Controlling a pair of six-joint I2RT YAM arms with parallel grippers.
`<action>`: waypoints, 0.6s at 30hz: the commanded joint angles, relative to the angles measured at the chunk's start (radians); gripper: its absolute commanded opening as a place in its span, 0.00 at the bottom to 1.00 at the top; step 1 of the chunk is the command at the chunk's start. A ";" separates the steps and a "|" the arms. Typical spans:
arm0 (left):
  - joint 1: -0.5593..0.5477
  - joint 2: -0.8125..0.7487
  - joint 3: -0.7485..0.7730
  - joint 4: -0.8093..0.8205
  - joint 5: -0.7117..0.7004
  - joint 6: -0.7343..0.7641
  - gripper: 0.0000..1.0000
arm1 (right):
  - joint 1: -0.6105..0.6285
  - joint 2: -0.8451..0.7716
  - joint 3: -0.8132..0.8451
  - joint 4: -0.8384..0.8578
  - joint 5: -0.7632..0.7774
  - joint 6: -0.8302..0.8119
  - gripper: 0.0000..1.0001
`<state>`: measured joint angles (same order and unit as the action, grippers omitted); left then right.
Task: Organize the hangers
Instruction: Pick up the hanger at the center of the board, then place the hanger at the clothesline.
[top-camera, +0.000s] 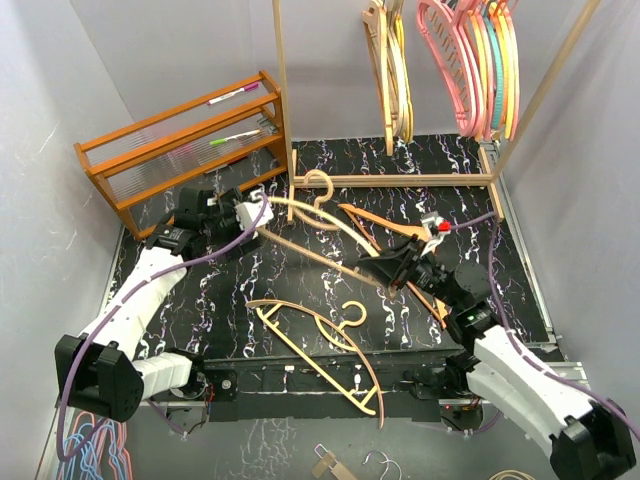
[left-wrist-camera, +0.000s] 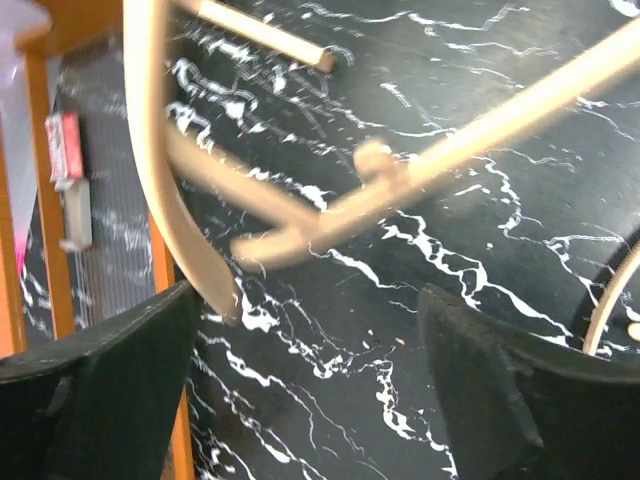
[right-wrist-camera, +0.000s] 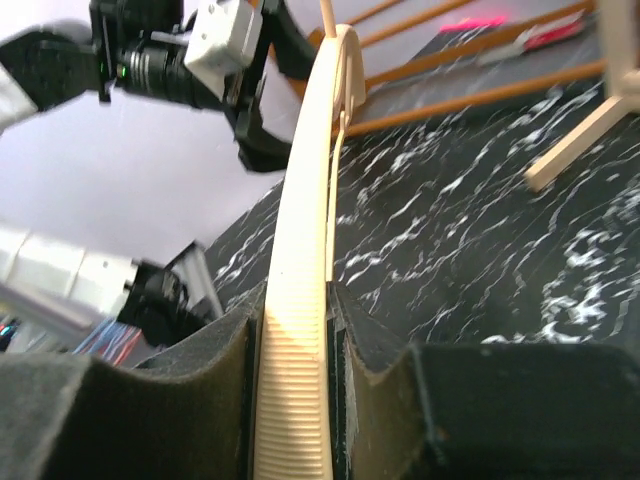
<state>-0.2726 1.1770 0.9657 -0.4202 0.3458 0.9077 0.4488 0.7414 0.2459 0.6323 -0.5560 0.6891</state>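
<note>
A pale tan hanger (top-camera: 318, 222) is held up slanted above the black marbled table (top-camera: 300, 290), hook at the back. My right gripper (top-camera: 380, 268) is shut on its ribbed arm (right-wrist-camera: 310, 200), which runs up between the pads (right-wrist-camera: 295, 400). My left gripper (top-camera: 265, 212) stands open at the hanger's other end. In the left wrist view that curved end (left-wrist-camera: 175, 200) stops just by the left finger (left-wrist-camera: 100, 390), with bare table between the jaws (left-wrist-camera: 310, 380). An orange hanger (top-camera: 385, 222) lies beside the tan one. A yellow-tan hanger (top-camera: 320, 345) rests near the front edge. Tan and yellow hangers (top-camera: 392, 70) and pink ones (top-camera: 455, 60) hang from the rail.
An orange-brown slatted shelf rack (top-camera: 180, 150) with markers on it stands at the back left, close to my left gripper. The pale wooden frame (top-camera: 400, 181) crosses the back of the table. Blue and pink hangers (top-camera: 95, 445) lie off the table at the bottom left.
</note>
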 joint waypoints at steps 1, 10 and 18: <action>0.022 0.025 0.088 0.034 -0.160 -0.160 0.96 | 0.004 -0.074 0.254 -0.564 0.242 -0.199 0.08; 0.025 0.107 0.296 -0.046 -0.397 -0.361 0.97 | 0.013 -0.099 0.685 -1.011 0.513 -0.411 0.08; 0.130 0.107 0.377 -0.082 -0.406 -0.489 0.97 | 0.013 0.046 1.003 -0.985 0.503 -0.534 0.08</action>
<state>-0.2119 1.2999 1.3006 -0.4622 -0.0296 0.5106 0.4580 0.7231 1.1114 -0.4015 -0.0719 0.2501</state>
